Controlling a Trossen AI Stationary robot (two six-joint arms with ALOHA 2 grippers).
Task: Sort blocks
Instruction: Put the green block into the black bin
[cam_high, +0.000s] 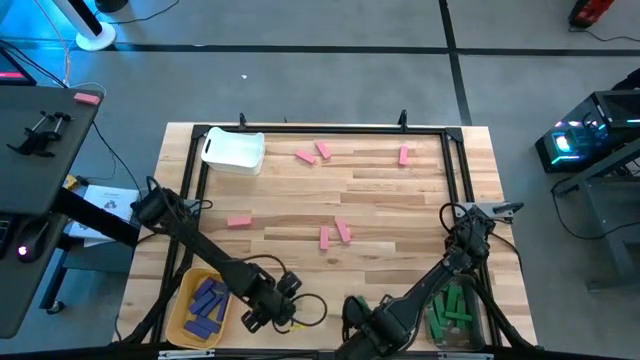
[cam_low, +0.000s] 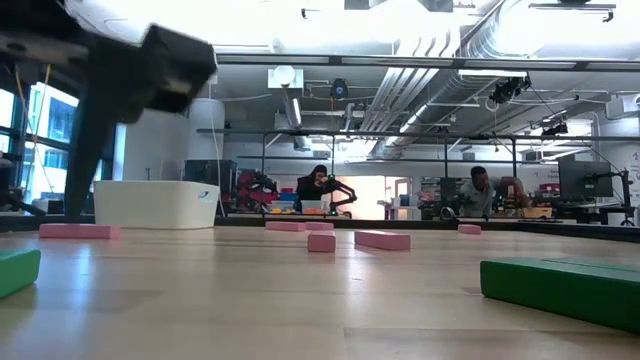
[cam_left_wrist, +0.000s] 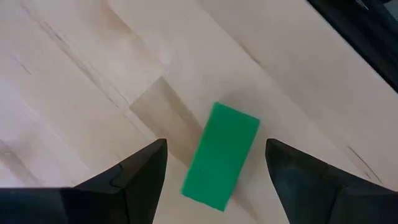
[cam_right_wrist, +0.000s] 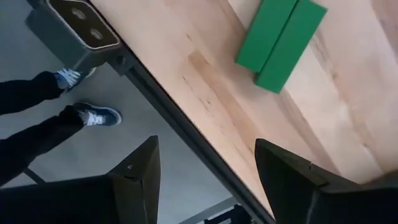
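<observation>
A green block lies flat on the wooden table near its front edge. My left gripper hangs open above it, pointing down, one finger on either side and neither touching. My right gripper is open and empty over the table's near edge, with two green blocks lying side by side beyond it. In the high view both grippers, left and right, are at the front middle. Several pink blocks lie scattered mid-table and farther back.
A yellow bin of purple blocks stands at the front left. A clear bin of green blocks is at the front right, and a white bin at the far left. A person's legs show on the floor beside the table's near edge.
</observation>
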